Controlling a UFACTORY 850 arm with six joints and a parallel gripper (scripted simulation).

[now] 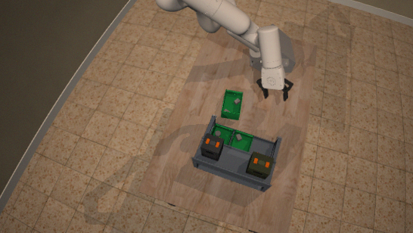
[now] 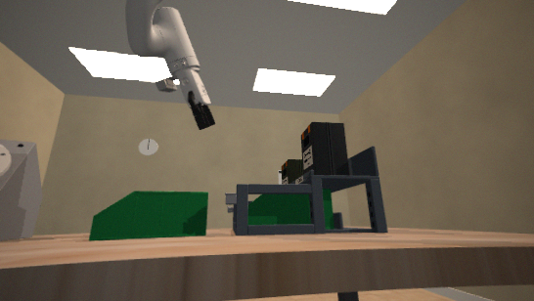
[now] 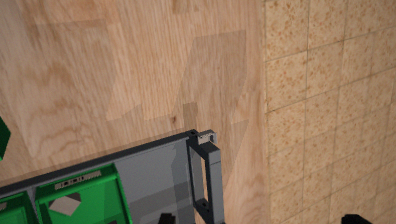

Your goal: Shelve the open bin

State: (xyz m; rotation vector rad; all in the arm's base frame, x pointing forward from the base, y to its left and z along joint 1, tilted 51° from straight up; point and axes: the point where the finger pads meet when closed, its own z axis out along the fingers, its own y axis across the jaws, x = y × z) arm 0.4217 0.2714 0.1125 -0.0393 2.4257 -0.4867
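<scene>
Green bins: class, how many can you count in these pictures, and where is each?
3. One green bin stands on the table; two bins sit side by side in the shelf. Its top board could hide more.

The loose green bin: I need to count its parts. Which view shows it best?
The top view: the bin lies open, two grey parts visible. The exterior view shows only its side; the wrist view catches just a green sliver at the left edge.
</scene>
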